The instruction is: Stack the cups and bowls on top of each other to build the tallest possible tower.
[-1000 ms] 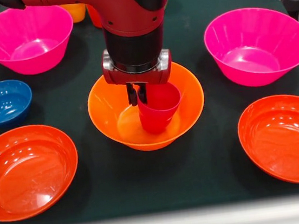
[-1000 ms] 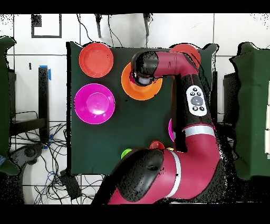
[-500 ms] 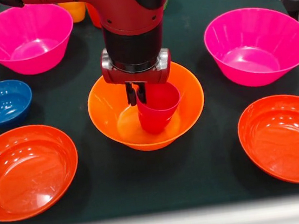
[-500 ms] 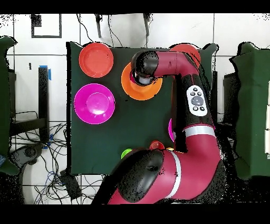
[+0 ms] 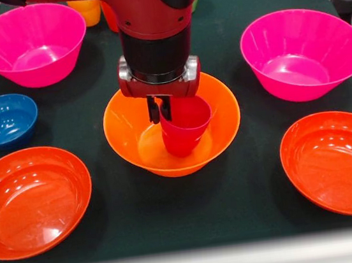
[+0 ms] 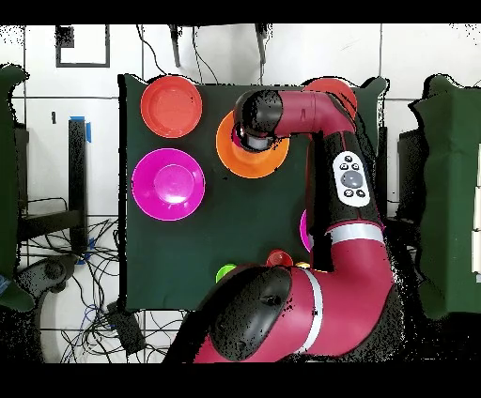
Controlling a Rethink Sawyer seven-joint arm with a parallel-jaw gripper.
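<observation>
the pincer [image 5: 160,110] grips the left rim of the red cup [image 5: 185,125], which hangs upright and slightly tilted inside the large orange bowl [image 5: 218,110] at the bench's centre (its base looks just above the bowl's floor); the cup is being lifted up.

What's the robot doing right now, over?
Gripper shut on red cup's rim. Cup inside the large orange bowl, upright. Blue bowl waits off to the side. Nothing in the way.
</observation>
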